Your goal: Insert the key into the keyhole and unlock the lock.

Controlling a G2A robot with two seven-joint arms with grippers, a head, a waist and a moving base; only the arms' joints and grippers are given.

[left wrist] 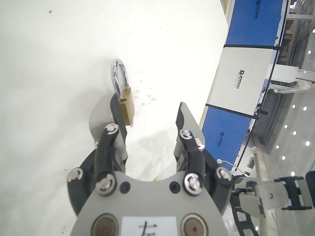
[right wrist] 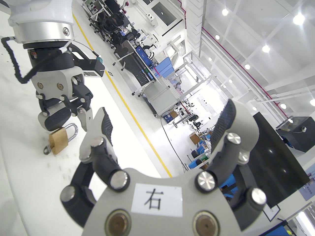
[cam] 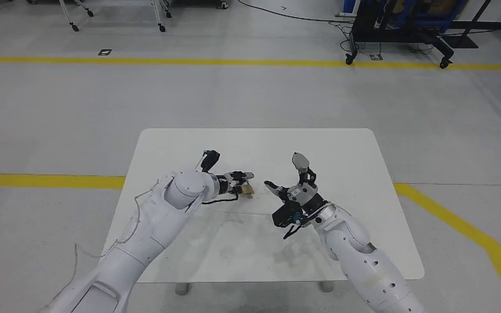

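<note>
Although its head is too small to identify with certainty, the key [right wrist: 46, 150] appears already seated in the lock [left wrist: 126, 110]. A small metal ring juts from the foot of the brass body, at the lower left of the right wrist view.

The lock lies on the white table [cam: 329, 149], just left of centre in the top view. Its steel shackle [left wrist: 119, 74] points toward the upper part of the left wrist view. Whether the shackle has sprung free of the body cannot be told.

The left gripper [left wrist: 149, 103] stands over the lock with its jaws spread. One ribbed pad [left wrist: 118, 114] touches the side of the body and the other is well apart, so nothing is clamped.

The right gripper [right wrist: 166, 106] — near the lock, just right of centre in the top view — is likewise spread wide and empty, tilted up toward the room.

By this evidence, insertion looks done. The turn of the key and the release of the shackle are either left to do or unconfirmed — neither gripper holds lock or key.
</note>
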